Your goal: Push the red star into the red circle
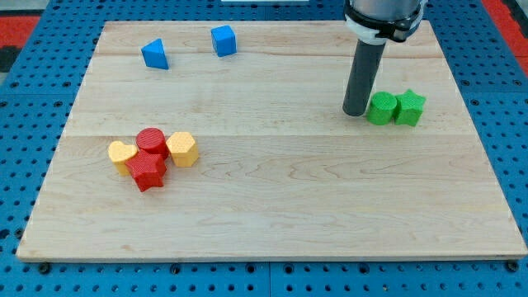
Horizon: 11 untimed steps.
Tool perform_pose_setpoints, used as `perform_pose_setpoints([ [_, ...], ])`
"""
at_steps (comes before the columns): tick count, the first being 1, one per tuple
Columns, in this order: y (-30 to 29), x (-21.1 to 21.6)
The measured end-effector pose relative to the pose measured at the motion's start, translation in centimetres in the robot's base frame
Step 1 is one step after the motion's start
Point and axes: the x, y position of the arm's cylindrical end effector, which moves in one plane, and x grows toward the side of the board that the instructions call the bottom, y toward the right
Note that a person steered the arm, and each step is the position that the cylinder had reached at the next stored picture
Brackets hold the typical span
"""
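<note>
Already the red star-shaped block [147, 171] sits pressed against the red round block [152, 141], just below it toward the view's bottom left, so you have little left to do and much to spoil; a yellow heart-shaped block [122, 154] touches the pair on the view's left and a yellow hexagonal block [181, 148] on the right, so any shove from you may scatter the whole cluster rather than tighten it. My tip [356, 112] stands well apart at the view's upper right, just beside a green round-edged block [380, 108] that touches a green star-shaped block [410, 106]; leaving carelessly, you could drag those two along. No jaws exist on this rod, so nothing is held. You work on a pale wooden desk [330, 206], smooth and planked; two blue blocks [154, 54] [223, 40] lie near its top edge; around it runs a blue perforated base [25, 124], with red panels at the view's top corners.
</note>
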Motion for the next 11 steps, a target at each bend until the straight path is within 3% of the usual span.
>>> perform_pose_setpoints([
  [1,-5.1,3.1],
  [2,-9.6,10.9],
  [3,-20.7,16.2],
  [4,-31.1,17.2],
  [6,-23.1,12.3],
  [8,-26.6,15.7],
  [9,-32.4,12.6],
  [11,-27.4,9.1],
])
